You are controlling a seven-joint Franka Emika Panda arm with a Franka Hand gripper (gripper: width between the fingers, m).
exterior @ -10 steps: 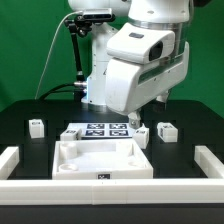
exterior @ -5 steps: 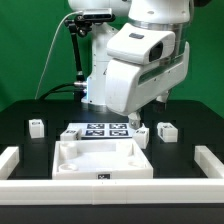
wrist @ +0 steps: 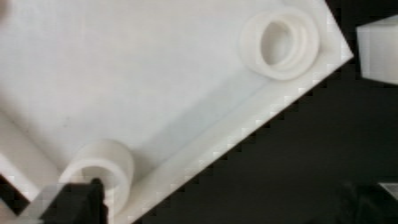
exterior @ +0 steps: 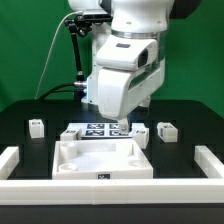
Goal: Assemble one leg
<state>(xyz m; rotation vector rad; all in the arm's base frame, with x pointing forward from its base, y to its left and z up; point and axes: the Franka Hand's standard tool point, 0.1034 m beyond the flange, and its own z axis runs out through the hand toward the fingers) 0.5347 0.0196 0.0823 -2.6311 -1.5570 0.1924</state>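
Nearest the exterior camera, a white border rail [exterior: 110, 190] ran across the front of the black surface [exterior: 30, 145]. Just behind it lay the large white tray-like panel [exterior: 75, 175], raised rim upward. The wrist view looked down on this panel [wrist: 160, 90] from close by. It showed one raised round socket [wrist: 285, 45] near a corner and a second socket [wrist: 103, 165] farther along, with a dark fingertip touching or just beside it. A cropped white block [wrist: 379, 50] sat on the black surface off the panel's corner, too cut off to identify. Behind the panel in the exterior view lay the marker board [exterior: 100, 130]. One leg [exterior: 141, 133] stood just beside its end on the exterior view's right. A second leg [exterior: 166, 130] stood a little farther out on that side. A third leg [exterior: 37, 126] stood well apart on the exterior view's left. All three rested on the surface, none of them held. The fingers [exterior: 122, 126] hung low over the far edge of the panel, between it and the marker board. They were spread open, and nothing showed between them. Above rose the white arm [exterior: 125, 70], and farthest back hung a green curtain [exterior: 25, 50].
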